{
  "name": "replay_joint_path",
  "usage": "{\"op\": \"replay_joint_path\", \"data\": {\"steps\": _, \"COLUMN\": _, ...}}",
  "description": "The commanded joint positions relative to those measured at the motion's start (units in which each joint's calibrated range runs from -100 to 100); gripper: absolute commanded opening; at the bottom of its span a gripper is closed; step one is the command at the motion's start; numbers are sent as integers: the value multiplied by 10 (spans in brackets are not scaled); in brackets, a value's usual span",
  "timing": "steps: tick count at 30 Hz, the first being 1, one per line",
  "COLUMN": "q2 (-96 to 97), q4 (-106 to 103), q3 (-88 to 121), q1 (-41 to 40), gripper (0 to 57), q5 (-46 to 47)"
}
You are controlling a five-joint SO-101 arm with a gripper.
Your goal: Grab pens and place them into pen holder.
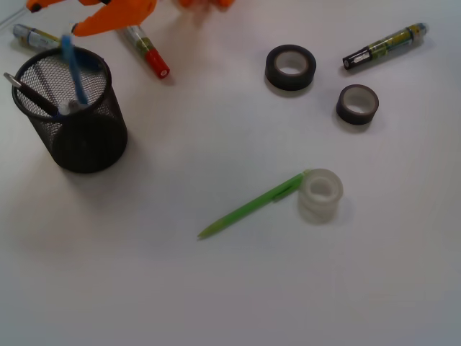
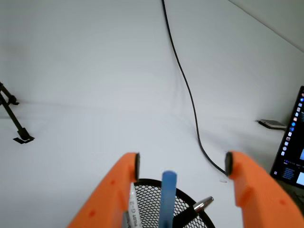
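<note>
The black mesh pen holder (image 1: 70, 115) stands at the left. A light blue pen (image 1: 74, 71) and a dark pen with a silver clip (image 1: 25, 90) lean inside it. In the wrist view the pen holder (image 2: 187, 204) also holds the blue pen (image 2: 167, 197), a white pen (image 2: 132, 209) and the dark pen (image 2: 197, 209). My orange gripper (image 2: 183, 164) hangs open just above the cup, its jaws wide apart and touching no pen; in the front view the gripper (image 1: 97, 21) sits at the top left. A lime green pen (image 1: 252, 205) lies on the table at centre.
A clear tape roll (image 1: 320, 194) touches the green pen's end. Two dark tape rolls (image 1: 290, 68) (image 1: 357, 104) lie at the upper right. Fat markers lie at the top: red-capped (image 1: 148, 50), black (image 1: 385, 46), and one behind the cup (image 1: 32, 36). A black cable (image 2: 187, 85) crosses the table.
</note>
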Motion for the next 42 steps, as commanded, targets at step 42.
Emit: {"op": "replay_joint_path", "data": {"steps": 42, "q2": 658, "q4": 1487, "q3": -1381, "q1": -280, "gripper": 220, "q5": 409}}
